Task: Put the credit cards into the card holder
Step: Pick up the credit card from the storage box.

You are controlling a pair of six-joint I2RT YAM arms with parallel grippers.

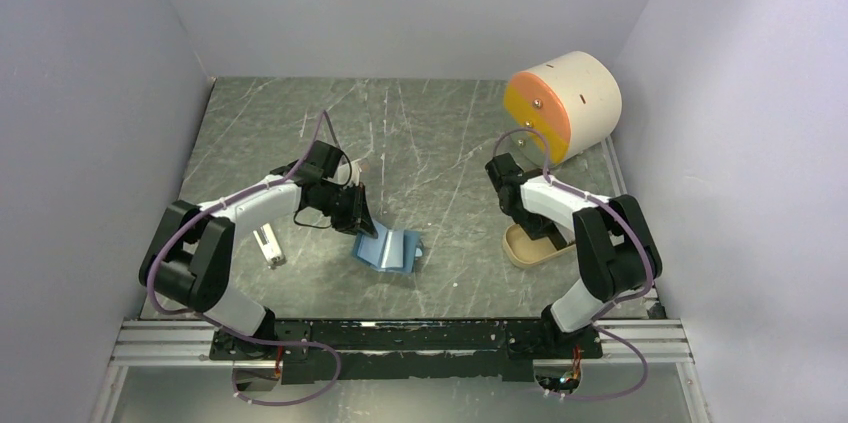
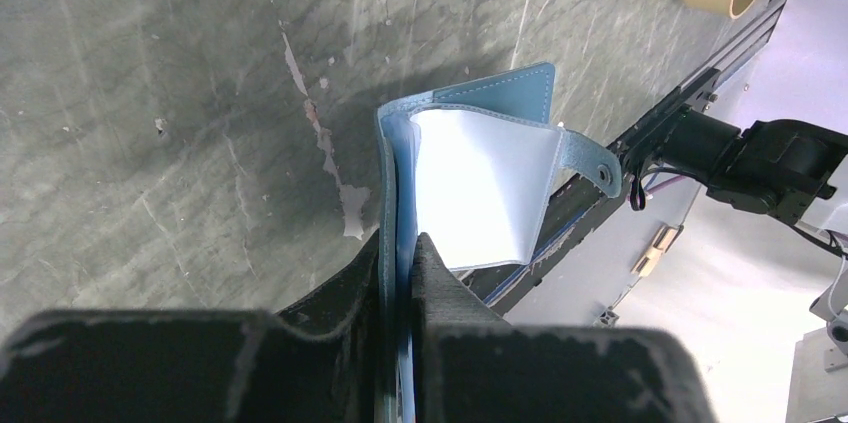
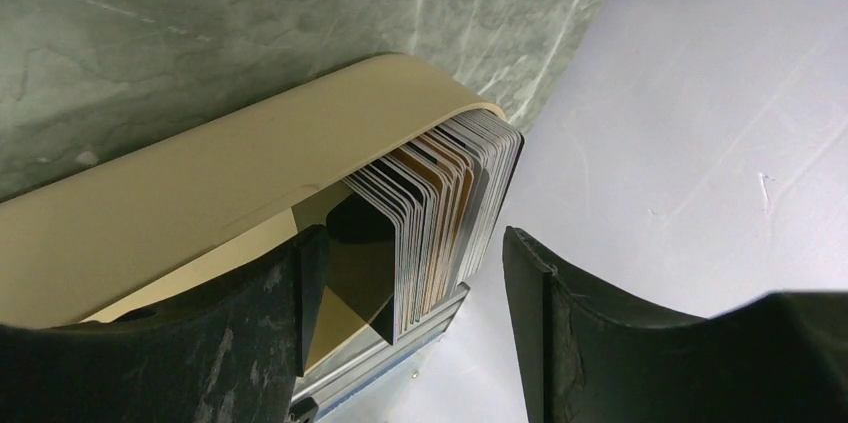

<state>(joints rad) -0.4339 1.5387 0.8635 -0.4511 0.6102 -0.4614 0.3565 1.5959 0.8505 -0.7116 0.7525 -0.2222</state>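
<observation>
Picking a single card out of the pack looks like the step in hand, and it calls for care. The right end effector is released, its jaws spread wide and straddling the credit cards, with one finger on the tray side of the pack and the other outside it, over the counter's edge. Closed from here, it would likely pinch the whole pack. A better approach is probably to shift sideways so that one fingertip slips behind the outermost card or two, then close gently and lift straight up, so the neighbours do not drag out or topple.

The left end effector is clenched on one edge of the card holder, gripping it near the fold. It needs to hold firm and steady, with the pocket turned toward the incoming card.

The credit cards stand on edge in a tight, slightly fanned row at one end of the shallow tan tray, which sits on the counter near the right arm's base. Their edges read white to grey, with a few tan ones between, and the card face nearest the camera is dark and glossy.

The card holder is held half open above the counter between the arms, closer to the left one. It is blue outside and paler inside, with a small strap ending in a snap.
</observation>
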